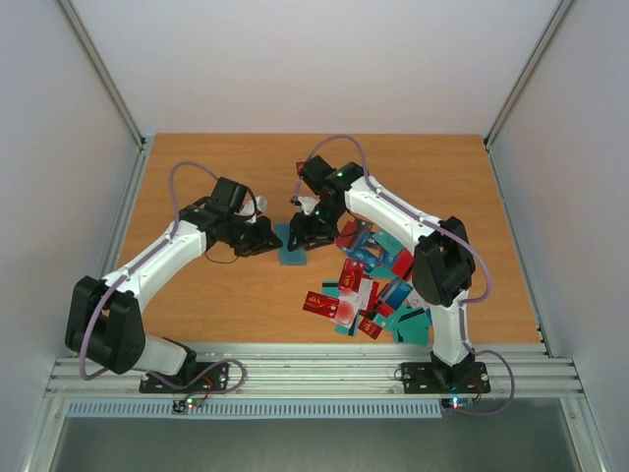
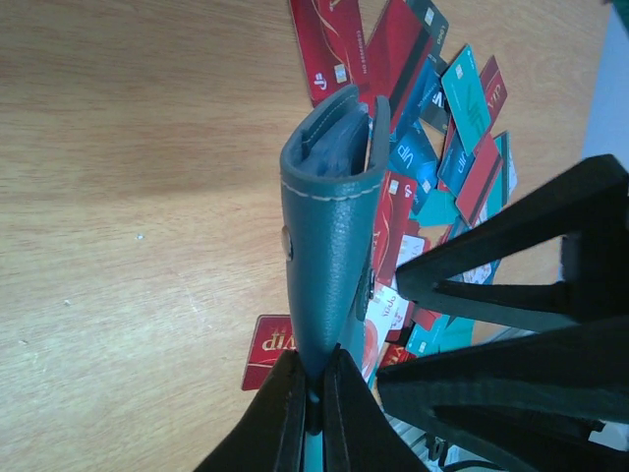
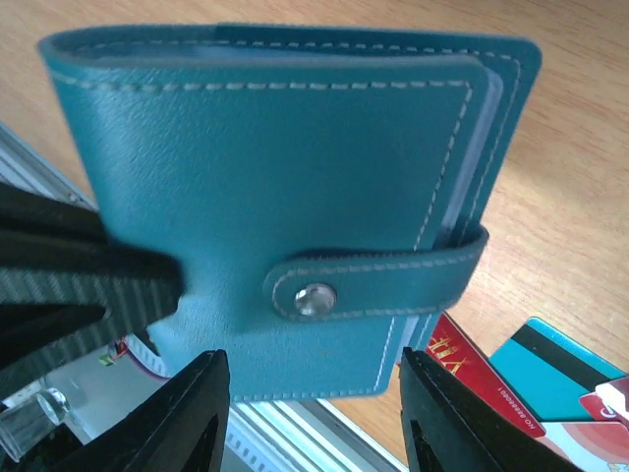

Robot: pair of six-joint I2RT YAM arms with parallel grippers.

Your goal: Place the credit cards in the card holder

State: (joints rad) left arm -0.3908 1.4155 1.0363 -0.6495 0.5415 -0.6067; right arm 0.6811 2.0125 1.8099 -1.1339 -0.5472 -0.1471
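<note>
The left claw (image 2: 314, 398) is clenched on one edge of the card holder (image 2: 329, 246) and holds it up on edge between the two arms; whether its far edge rests on the table (image 2: 128, 197) I cannot tell. The right claw (image 3: 310, 423) is spread and grasps nothing, its fingers just short of the holder's flat face, below the strap (image 3: 378, 283). The strap is fastened by its snap (image 3: 314, 298), so the holder is closed.

The holder looks like soft stitched leather. It is probably light and likely to flex or swing about that single pinch. A hold along the stitched edge seems best, leaving the strap tip free to be peeled. The snap will likely need a firm tug against a steady grip.

The cards (image 1: 369, 290) look thin, stiff and slick. They lie flat and overlapping, so one propped on its neighbour should be easiest to take.

The pile sits just right of the holder, reaching toward the front rail (image 1: 314, 369). Bare wood lies open to the left and far side, with walls beyond
</note>
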